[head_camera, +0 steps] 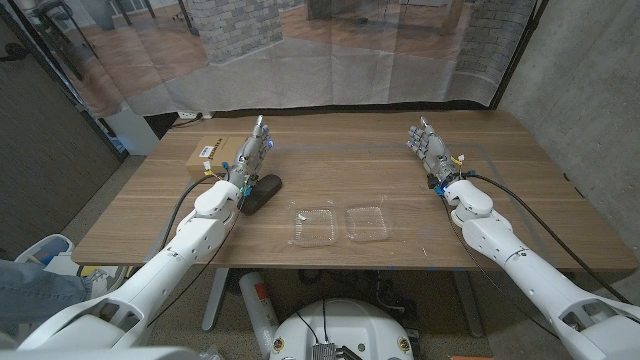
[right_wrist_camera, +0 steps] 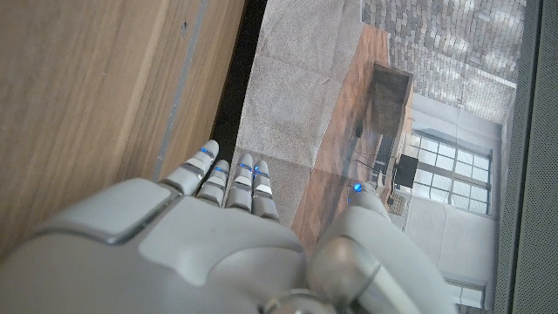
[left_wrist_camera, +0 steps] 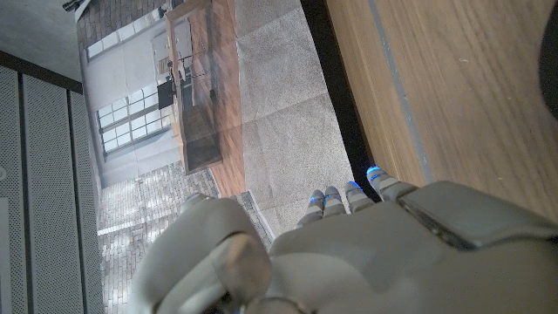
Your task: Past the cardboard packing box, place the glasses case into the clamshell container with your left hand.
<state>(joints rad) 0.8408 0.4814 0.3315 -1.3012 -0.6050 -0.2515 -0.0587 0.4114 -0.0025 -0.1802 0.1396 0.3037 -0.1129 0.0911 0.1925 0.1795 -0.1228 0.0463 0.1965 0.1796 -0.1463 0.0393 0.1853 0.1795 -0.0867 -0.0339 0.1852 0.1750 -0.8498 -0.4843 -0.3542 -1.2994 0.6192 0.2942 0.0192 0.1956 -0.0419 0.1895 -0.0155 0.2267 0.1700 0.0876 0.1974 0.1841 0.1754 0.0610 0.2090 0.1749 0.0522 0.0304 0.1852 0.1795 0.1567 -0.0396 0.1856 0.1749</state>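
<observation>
Task not yet begun: left hand (head_camera: 255,146) empty, fingers extended.
Black glasses case (head_camera: 261,193) lies at its six o'clock; open clamshell container (head_camera: 340,224) at four o'clock, cardboard packing box (head_camera: 214,156) at nine. Right hand (head_camera: 428,148) spread, empty.

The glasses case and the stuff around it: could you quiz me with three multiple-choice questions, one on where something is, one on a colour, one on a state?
1. Where is the glasses case?
A. inside the clamshell container
B. on the table beside the left arm
C. on top of the cardboard box

2. What colour is the glasses case?
A. black
B. white
C. red

3. What state is the clamshell container in?
A. lying open
B. closed
C. held in a hand

Answers:
1. B: in the head view it lies on the wood, left of the container.
2. A: it shows dark against the table.
3. A: both clear halves lie spread side by side; the left hand and right hand hold nothing.
</observation>
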